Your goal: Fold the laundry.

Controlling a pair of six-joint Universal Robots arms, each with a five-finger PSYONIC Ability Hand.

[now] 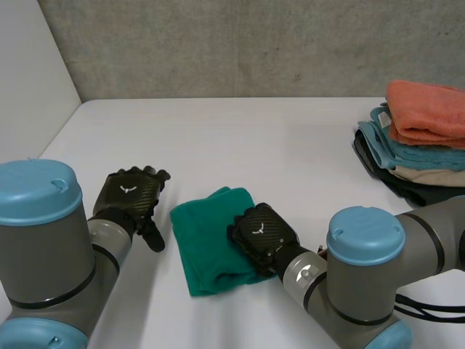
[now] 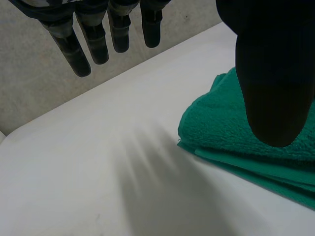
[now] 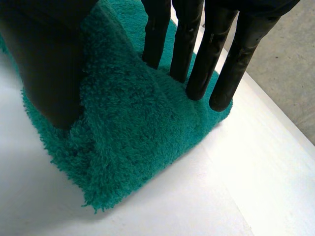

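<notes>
Down at the front of the white table (image 1: 240, 145), the folded green towel (image 1: 207, 247) lies under the right hand (image 1: 261, 231), straight fingers pressing it, likely to flatten the fold, while the left hand (image 1: 131, 196) hovers beside it, fingers straight and empty.

A folded green towel (image 1: 212, 243) lies on the table (image 1: 240, 138), right hand (image 1: 260, 231) on its right side, left hand (image 1: 132, 196) apart at its left.

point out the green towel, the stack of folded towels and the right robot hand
green towel (image 1: 203, 247), head view, the bare part beside the hand
stack of folded towels (image 1: 425, 109), head view, its orange top layer
right robot hand (image 1: 263, 234), head view, the back of the hand
</notes>
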